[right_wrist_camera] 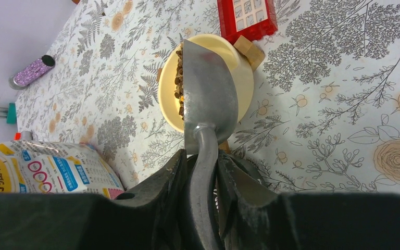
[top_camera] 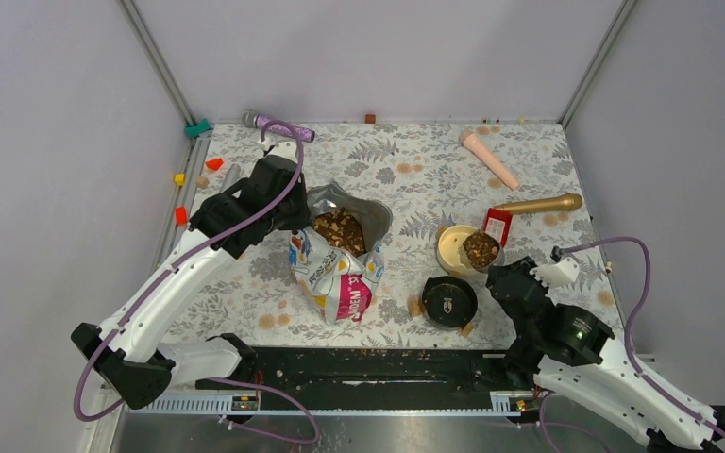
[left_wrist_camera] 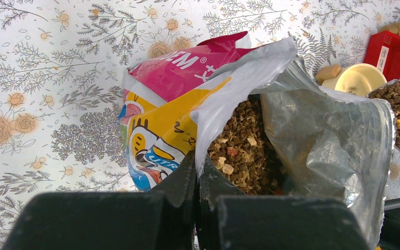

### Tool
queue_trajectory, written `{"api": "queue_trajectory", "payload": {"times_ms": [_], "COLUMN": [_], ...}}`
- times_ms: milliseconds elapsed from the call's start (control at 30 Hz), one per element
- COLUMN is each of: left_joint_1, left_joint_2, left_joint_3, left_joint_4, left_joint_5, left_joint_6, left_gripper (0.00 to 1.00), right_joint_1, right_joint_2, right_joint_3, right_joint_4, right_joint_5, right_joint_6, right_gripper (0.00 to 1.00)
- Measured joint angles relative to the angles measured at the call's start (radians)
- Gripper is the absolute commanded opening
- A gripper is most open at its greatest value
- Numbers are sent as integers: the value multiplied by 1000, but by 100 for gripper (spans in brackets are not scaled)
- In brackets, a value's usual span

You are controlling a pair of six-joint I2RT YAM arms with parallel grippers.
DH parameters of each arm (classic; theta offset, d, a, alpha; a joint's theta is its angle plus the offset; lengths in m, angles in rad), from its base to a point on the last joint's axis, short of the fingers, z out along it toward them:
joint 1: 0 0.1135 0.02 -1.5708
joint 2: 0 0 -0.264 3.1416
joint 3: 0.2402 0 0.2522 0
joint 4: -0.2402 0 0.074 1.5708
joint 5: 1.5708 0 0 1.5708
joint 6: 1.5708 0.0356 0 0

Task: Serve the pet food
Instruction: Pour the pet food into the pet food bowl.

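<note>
Our left fingers (left_wrist_camera: 179,179) are pinched together on the rim of the open foil bag (left_wrist_camera: 166,109), which stands mid-surface towards the near edge with pet food (left_wrist_camera: 239,146) heaped inside. Our right fingers (right_wrist_camera: 161,182) clamp the handle of a metal scoop (right_wrist_camera: 208,99), which holds more kibble over the cream bowl (right_wrist_camera: 247,78) right of the bag.

Table (top_camera: 415,151): far middle is open, from the purple tube (top_camera: 278,125) at the far-left corner across to the pink cone (top_camera: 488,158). Centre blocked by the upright food bag (top_camera: 340,274). Left arm (top_camera: 189,274) spans the near-left side up to it. Narrow lane right of the bag, then cream bowl (top_camera: 448,247), black dish (top_camera: 449,300), red box (top_camera: 497,225) and gold cylinder (top_camera: 538,204) crowd together. Scoop (right_wrist_camera: 208,99) in right gripper (right_wrist_camera: 200,161) covers the bowl from above. Far right edge bare.
</note>
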Motion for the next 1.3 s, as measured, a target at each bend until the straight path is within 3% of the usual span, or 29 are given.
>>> {"api": "queue_trajectory", "payload": {"times_ms": [533,1300], "left_joint_1": [0,0], "left_joint_2": [2,2], "left_joint_3": [0,0], "left_joint_4": [0,0], "left_joint_5": [-1,-3], "left_joint_6": [0,0], "left_gripper": [0,0], "right_joint_1": [-149,-181], "right_joint_2": [104,82], "right_joint_3": [0,8], "right_joint_4": [116,82], "right_joint_5": [-102,-153], "right_joint_6": [-90,-152], "right_gripper": [0,0]}}
